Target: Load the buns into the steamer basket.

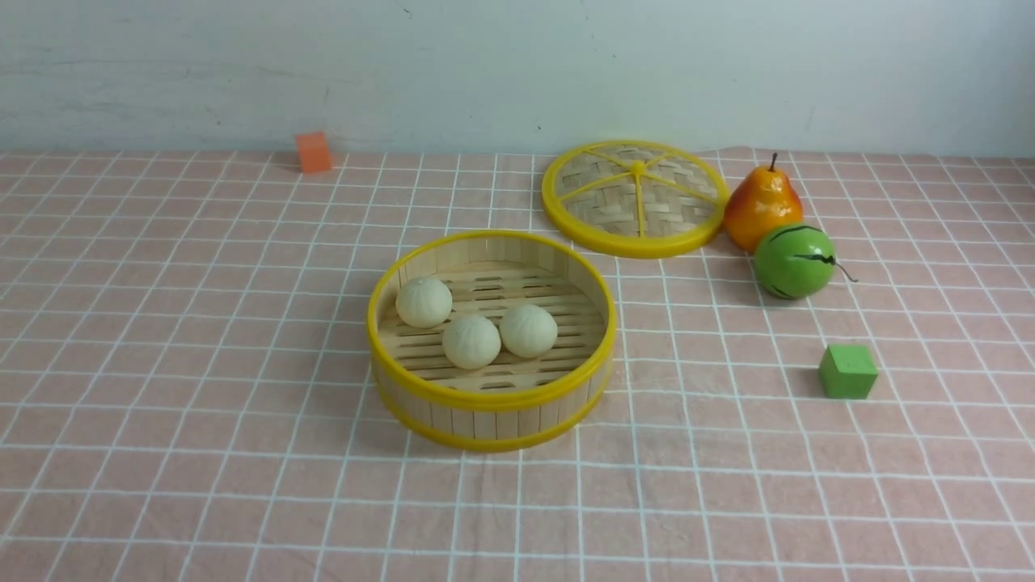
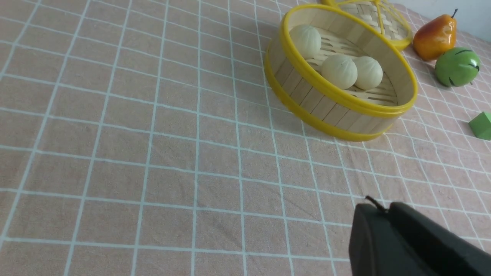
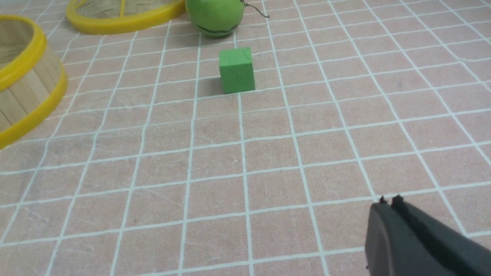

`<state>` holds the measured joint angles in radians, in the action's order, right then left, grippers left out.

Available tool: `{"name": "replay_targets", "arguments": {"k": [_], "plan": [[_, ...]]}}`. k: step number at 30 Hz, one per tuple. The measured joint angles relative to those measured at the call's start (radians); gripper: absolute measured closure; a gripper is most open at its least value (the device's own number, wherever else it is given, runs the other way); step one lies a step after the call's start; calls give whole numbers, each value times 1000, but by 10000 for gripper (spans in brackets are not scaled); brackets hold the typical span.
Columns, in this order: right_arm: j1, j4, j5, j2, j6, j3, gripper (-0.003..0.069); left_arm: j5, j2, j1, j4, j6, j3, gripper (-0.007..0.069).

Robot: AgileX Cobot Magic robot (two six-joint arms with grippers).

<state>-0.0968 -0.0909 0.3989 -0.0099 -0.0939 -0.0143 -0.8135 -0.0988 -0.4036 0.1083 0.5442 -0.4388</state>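
Observation:
The steamer basket (image 1: 492, 404) stands at the table's middle, with yellow rims and a slatted floor. Three cream-white buns lie inside it: one at the back left (image 1: 424, 301), one at the front middle (image 1: 471, 341), one to the right (image 1: 529, 330). The basket (image 2: 307, 97) and the buns (image 2: 339, 71) also show in the left wrist view. The right wrist view shows only the basket's wall (image 3: 23, 96). My left gripper (image 2: 383, 211) is shut and empty, high over bare cloth, well short of the basket. My right gripper (image 3: 388, 203) is shut and empty, over cloth short of the green cube. Neither gripper shows in the front view.
The woven yellow-rimmed lid (image 1: 635, 198) lies behind the basket to the right. A pear (image 1: 762, 206) and a green striped fruit (image 1: 794, 261) stand beside it. A green cube (image 1: 847, 371) sits right of the basket, an orange cube (image 1: 313, 152) at the back left.

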Motion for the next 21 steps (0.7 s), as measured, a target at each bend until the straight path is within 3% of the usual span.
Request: {"name": "replay_targets", "arguments": {"k": [17, 21], "plan": [[0, -3, 0, 0, 0, 1, 665, 5, 0, 0, 1, 0, 2, 576], [0, -3, 0, 0, -1, 1, 661, 182, 0, 14, -11, -2, 45, 591]]}}
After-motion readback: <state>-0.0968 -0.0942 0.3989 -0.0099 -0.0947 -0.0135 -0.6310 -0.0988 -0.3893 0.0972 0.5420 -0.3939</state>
